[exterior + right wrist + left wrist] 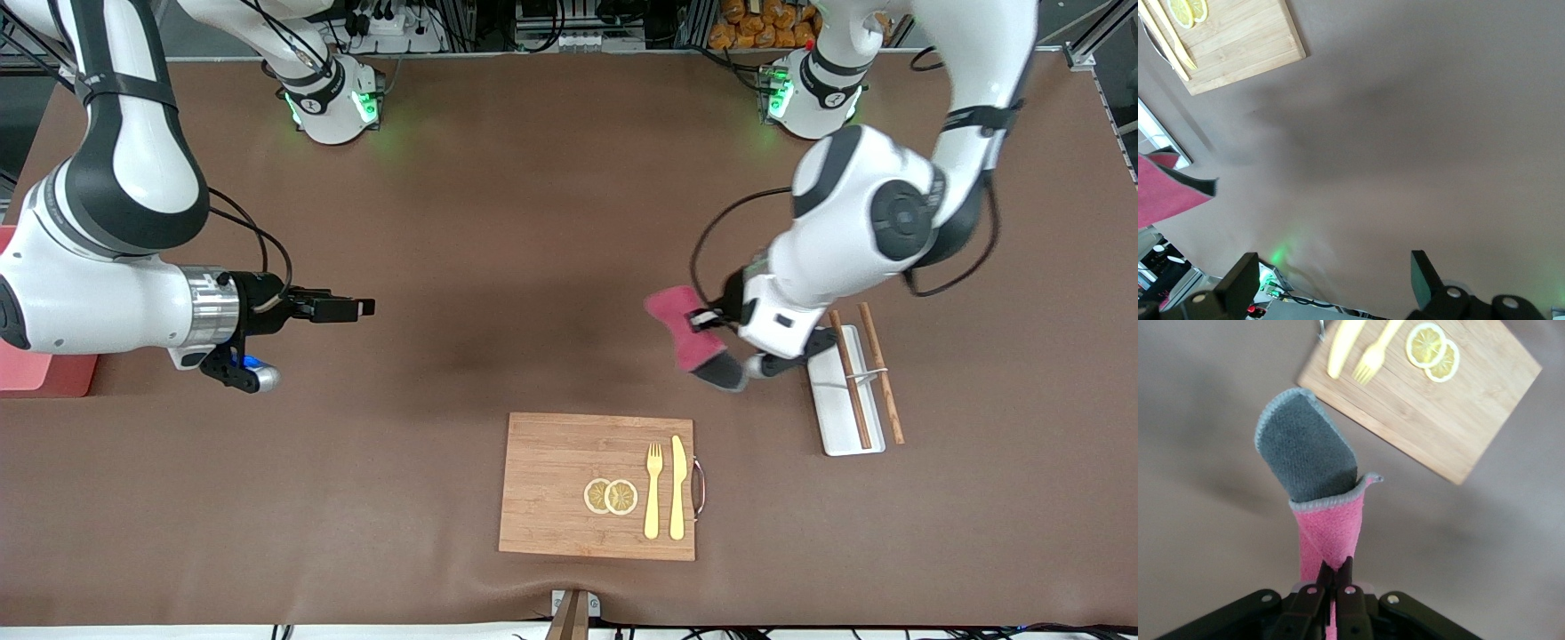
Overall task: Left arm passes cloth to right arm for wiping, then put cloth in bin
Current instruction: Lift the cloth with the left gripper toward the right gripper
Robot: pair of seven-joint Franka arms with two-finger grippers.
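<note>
L pincer (1335,577) is pressed together on the middle of the cloth (689,338), holding it up in the air over bare bench (533,222) just beside the white tray (845,418). Cloth hangs from it, pink side w/ the grey reverse folded over at one end. R pincer (342,308) is spread wide w/ nothing between the fingers, hovering over bare bench toward the R arm's end, well apart from the cloth. Bin (36,356) sits at the bench edge on the R arm's end, mostly hidden under the R arm. Two brown sticks (867,373) lie on and beside the tray. Board (569,484), nearer the front camera, carries two lemon slices (611,496), a fork (653,489) & a knife (678,487), all yellow.
</note>
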